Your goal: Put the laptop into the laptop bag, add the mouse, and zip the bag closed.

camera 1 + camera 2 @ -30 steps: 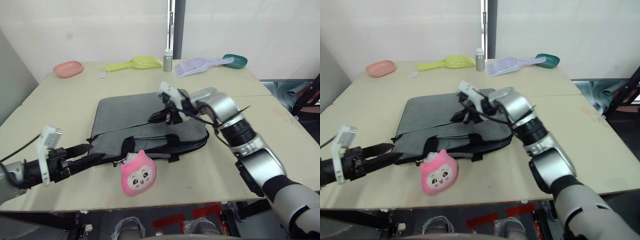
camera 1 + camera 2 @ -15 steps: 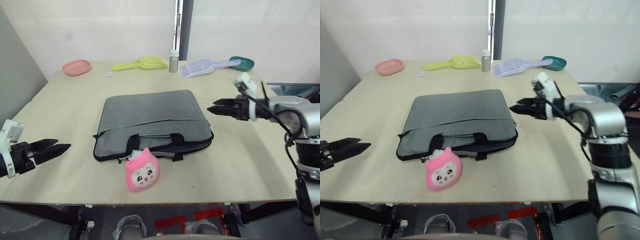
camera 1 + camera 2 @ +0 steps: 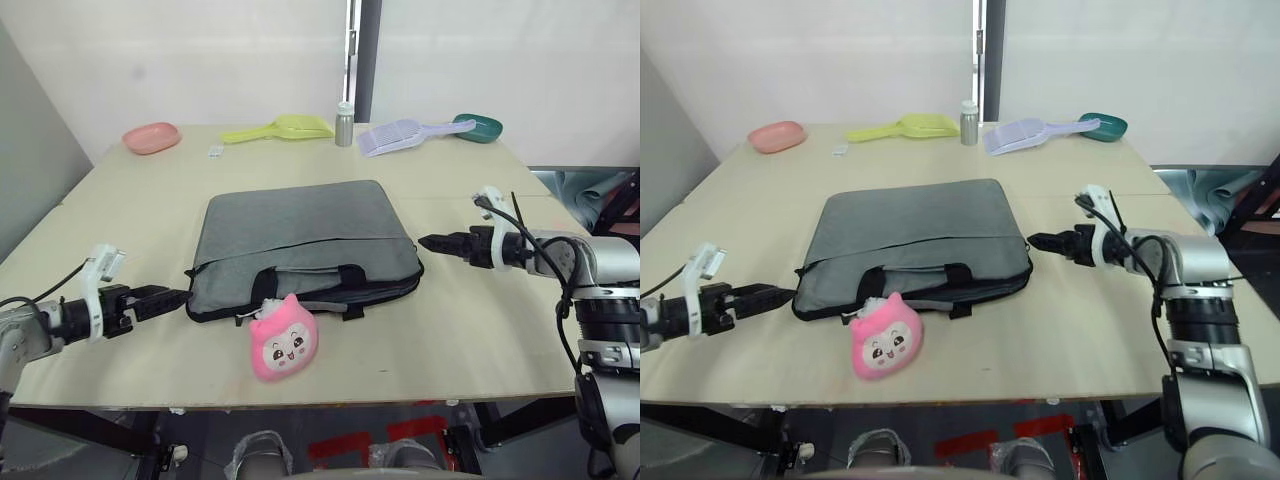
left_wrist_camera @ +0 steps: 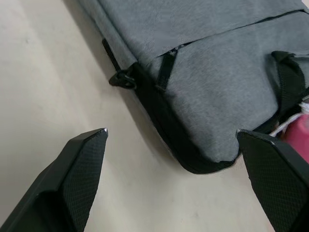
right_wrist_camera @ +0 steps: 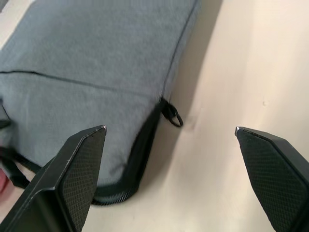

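Note:
The grey laptop bag lies flat in the middle of the table, its black handles toward the front edge. The laptop and the mouse are hidden or out of view. My left gripper is low over the table, just left of the bag's front left corner, fingers wide open and holding nothing. My right gripper hovers just off the bag's right edge, open and empty. Ahead of the right gripper, a black zip pull hangs at the bag's side.
A pink plush toy stands against the bag's front near the table's front edge. Along the back edge sit a pink dish, a yellow scoop, a metal bottle, a lilac scoop and a teal bowl.
My right gripper, shut over the bag's top a second ago, has drawn off to the right and opened. The left gripper pulled away, then returned to the bag's corner. The camera shifted.

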Controlling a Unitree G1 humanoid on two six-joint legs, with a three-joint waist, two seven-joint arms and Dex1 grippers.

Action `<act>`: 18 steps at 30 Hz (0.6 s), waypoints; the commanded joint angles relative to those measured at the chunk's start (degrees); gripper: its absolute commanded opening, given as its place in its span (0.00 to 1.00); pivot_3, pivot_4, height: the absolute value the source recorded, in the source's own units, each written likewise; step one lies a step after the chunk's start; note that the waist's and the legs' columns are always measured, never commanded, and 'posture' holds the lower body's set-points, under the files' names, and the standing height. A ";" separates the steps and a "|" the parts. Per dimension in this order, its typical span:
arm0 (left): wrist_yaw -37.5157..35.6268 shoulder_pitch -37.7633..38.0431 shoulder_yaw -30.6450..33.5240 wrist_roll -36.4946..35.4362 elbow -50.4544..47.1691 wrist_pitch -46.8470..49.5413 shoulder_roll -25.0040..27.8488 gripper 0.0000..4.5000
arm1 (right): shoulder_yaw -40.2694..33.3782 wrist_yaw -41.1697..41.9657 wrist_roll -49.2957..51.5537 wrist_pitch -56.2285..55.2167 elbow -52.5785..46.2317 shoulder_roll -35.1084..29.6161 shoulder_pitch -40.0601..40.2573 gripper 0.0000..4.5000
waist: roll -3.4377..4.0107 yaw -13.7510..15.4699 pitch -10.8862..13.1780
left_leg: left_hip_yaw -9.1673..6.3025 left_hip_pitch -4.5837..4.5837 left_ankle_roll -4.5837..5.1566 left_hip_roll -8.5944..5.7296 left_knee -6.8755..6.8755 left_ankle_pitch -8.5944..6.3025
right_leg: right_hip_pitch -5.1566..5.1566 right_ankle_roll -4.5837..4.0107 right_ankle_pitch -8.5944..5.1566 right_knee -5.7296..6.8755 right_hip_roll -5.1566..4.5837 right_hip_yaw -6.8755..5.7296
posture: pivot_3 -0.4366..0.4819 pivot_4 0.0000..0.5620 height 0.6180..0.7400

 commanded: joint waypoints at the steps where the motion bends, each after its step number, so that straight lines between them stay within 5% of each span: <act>1: 2.70 -3.00 -0.68 -0.59 0.68 2.22 -2.58 1.00 | 1.77 0.02 -0.15 -2.35 3.37 0.95 0.03 1.00 | -0.01 0.25 -0.01 | -0.02 -0.01 0.00 0.00 0.01 0.00 | 0.04 0.00 0.00 -0.03 -0.02 -0.03 | 0.48 0.27 1.00; 4: 5.56 -5.57 -0.84 -1.10 2.04 3.95 -6.61 1.00 | 2.99 0.18 0.38 -3.10 4.79 2.21 0.63 1.00 | -0.01 0.44 0.02 | -0.04 -0.02 0.01 -0.06 0.06 0.01 | 0.08 -0.01 0.01 -0.01 -0.08 -0.05 | 0.48 0.27 1.00; 6: 6.03 -5.89 -0.99 -1.11 2.01 4.66 -7.84 0.82 | 3.49 0.16 0.80 -3.07 4.78 2.85 0.95 1.00 | -0.01 0.34 0.02 | -0.07 -0.03 0.02 -0.06 0.10 0.01 | 0.08 -0.02 0.01 0.01 -0.07 -0.06 | 0.48 0.27 1.00; 16: 5.64 -6.85 -1.00 -0.91 2.43 4.41 -8.20 0.06 | 4.62 0.09 1.61 -3.81 1.69 4.19 2.69 0.28 | -0.02 0.31 0.01 | -0.12 0.05 0.02 -0.06 0.10 0.00 | 0.22 -0.01 0.01 -0.02 -0.09 -0.09 | 0.48 0.27 1.00; 18: 5.29 -7.71 -0.29 -0.07 3.86 3.20 -6.82 0.00 | 5.59 0.06 1.76 -3.48 0.63 4.31 2.61 0.14 | -0.01 0.24 0.02 | -0.17 0.09 0.02 -0.06 0.10 0.00 | 0.28 -0.01 0.01 -0.02 -0.09 -0.13 | 0.48 0.27 1.00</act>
